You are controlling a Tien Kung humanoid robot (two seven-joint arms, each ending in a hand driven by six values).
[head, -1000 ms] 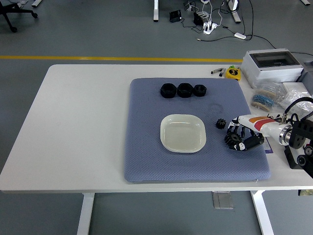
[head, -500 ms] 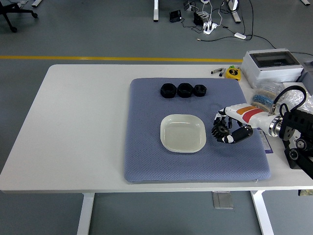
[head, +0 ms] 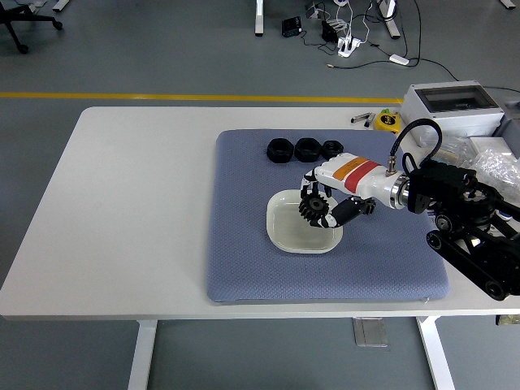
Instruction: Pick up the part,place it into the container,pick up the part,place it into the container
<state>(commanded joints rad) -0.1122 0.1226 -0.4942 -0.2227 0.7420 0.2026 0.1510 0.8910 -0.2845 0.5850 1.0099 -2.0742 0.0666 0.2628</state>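
Blue mat's container under gear-gripping right robot hand.

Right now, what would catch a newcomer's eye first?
The right robot hand holds a black gear over the white container at the middle of the blue mat. Behind it, three black parts sit in a row near the mat's far edge.

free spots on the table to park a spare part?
Bare white table left of the blue-grey mat; mat's near strip also free. Crowded: right hand holding a black gear over the white square dish, and the clutter at far right.
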